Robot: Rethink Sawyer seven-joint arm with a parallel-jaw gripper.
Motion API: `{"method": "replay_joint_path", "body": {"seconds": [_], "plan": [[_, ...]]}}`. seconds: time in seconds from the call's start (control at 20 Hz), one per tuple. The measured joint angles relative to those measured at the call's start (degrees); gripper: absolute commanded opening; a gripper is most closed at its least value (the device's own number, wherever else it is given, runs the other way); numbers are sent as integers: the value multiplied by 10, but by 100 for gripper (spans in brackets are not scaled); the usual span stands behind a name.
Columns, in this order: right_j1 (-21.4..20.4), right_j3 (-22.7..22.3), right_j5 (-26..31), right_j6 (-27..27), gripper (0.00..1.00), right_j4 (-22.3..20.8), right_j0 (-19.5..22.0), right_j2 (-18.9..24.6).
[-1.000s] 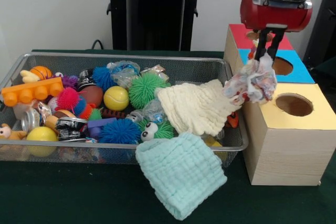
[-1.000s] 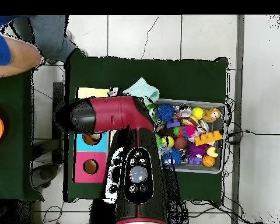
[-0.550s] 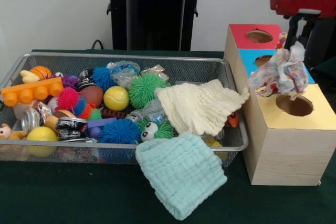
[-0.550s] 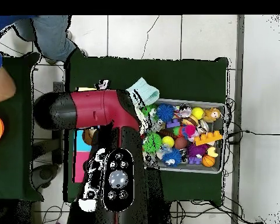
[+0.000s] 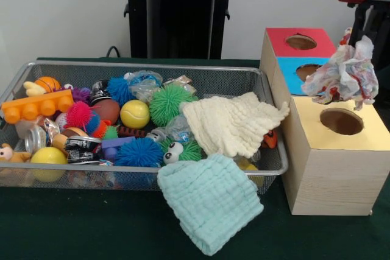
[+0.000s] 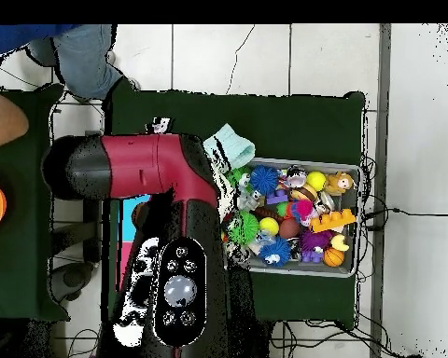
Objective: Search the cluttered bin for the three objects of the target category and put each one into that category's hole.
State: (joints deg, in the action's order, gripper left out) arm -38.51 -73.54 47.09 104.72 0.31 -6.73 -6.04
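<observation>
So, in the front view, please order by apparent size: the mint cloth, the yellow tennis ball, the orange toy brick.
1. mint cloth, though it lies nearest the camera
2. orange toy brick
3. yellow tennis ball

From straight above, my red and black arm (image 6: pixel 162 242) fills the middle of the picture and covers part of the dark green table (image 6: pixel 293 117). To its right sits the wire bin (image 6: pixel 351 168), packed with bright toys: a blue spiky ball (image 6: pixel 264 178), a yellow ball (image 6: pixel 315 180), an orange toy block (image 6: pixel 333 221). A pale green cloth (image 6: pixel 230 145) hangs over the bin's upper left corner. Left of my arm shows a strip of blue and pink, probably the sorting box (image 6: pixel 127 228), mostly hidden. A person's sleeve (image 6: pixel 22 37) shows at the top left corner.
</observation>
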Motion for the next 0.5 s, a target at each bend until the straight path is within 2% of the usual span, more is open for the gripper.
{"method": "replay_joint_path", "body": {"seconds": [0.3,0.5], "plan": [[4,0,-4,0,0,0,2,-3],[11,0,-27,0,0,0,2,-4]]}}
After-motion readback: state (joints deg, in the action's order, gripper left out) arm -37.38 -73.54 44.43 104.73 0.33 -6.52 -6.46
